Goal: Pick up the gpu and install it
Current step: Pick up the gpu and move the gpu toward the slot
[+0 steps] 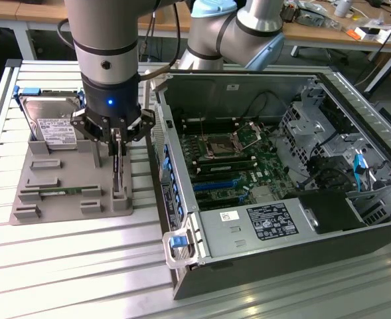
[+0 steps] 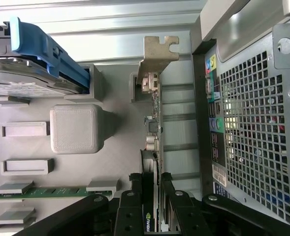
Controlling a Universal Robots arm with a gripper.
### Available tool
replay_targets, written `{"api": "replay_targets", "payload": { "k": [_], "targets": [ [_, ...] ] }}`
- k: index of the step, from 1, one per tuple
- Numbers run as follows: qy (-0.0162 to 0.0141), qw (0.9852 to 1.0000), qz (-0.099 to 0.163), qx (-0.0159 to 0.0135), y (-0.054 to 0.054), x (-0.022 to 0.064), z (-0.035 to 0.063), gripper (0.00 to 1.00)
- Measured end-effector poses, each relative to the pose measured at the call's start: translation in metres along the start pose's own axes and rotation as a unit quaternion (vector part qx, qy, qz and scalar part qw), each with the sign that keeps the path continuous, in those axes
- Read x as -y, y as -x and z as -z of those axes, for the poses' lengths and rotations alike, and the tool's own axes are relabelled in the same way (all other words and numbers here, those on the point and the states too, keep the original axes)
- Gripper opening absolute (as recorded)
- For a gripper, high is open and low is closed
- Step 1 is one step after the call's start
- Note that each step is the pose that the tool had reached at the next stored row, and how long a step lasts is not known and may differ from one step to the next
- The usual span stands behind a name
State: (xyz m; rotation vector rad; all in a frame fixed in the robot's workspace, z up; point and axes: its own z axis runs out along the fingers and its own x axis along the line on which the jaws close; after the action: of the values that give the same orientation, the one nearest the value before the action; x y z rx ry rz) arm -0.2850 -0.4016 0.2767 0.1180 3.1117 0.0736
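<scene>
- Wrist view, nearest: the gripper closes on the gpu, one finger pressed to each face of the card.
- The gpu stands on edge in a slot of the grey tray. Its silver bracket is at the end away from the fingers.
- A green memory stick lies in its own tray slots, well apart from the card.
- A hard drive with a blue handle sits at the tray's far corner.
- The case shows its perforated rear panel just beside the tray.
- Exterior view: the gripper hangs upright over the tray, pinching the gpu.
- The hard drive lies behind, towards the exterior view's left.
- The open case lies on its side at the exterior view's right, motherboard exposed.
- All of it rests on a ribbed metal table.
</scene>
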Motion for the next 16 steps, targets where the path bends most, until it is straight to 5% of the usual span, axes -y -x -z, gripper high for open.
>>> {"api": "replay_targets", "payload": {
  "k": [16],
  "targets": [
    [0.0, 1.0, 0.0, 0.0, 0.0001, -0.0001, 0.0029, 0.26]
  ]
}}
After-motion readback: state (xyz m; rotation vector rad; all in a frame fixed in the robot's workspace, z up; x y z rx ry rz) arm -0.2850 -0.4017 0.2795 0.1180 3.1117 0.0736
